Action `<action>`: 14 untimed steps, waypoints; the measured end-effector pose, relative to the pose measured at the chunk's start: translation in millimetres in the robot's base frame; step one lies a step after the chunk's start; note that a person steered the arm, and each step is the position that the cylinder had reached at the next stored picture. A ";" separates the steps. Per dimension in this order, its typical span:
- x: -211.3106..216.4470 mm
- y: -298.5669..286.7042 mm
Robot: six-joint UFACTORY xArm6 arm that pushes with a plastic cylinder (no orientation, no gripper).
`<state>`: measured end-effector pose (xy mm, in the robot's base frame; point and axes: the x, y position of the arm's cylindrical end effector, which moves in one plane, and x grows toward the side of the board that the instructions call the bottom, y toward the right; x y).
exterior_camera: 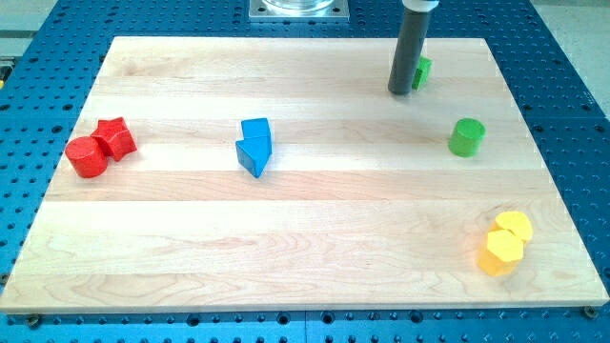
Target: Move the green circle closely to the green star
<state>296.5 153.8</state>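
The green circle (pixel 466 137) is a short green cylinder at the view's right, in the upper half of the wooden board (pixel 305 200). The green star (pixel 421 70) lies near the board's top edge, up and to the left of the circle, and is mostly hidden behind the rod. My tip (pixel 399 91) rests on the board just left of and touching or nearly touching the green star. The tip is well apart from the green circle, up and to its left.
A red circle (pixel 87 157) and a red star (pixel 115 139) touch each other at the view's left. Two blue blocks (pixel 254 147) sit together left of centre. Two yellow blocks (pixel 505 244) sit together at the bottom right. A metal mount (pixel 298 9) is at the top.
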 end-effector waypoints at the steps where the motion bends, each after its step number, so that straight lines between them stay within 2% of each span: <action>1: -20.9 45.6; 2: -20.4 43.0; 3: 16.1 16.8; 4: 86.2 -4.5; 5: 163.4 6.7; 6: 172.8 38.7; 8: 57.8 75.4; 9: 16.0 77.5; 10: -3.6 75.7; 14: 30.4 75.7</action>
<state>326.8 229.4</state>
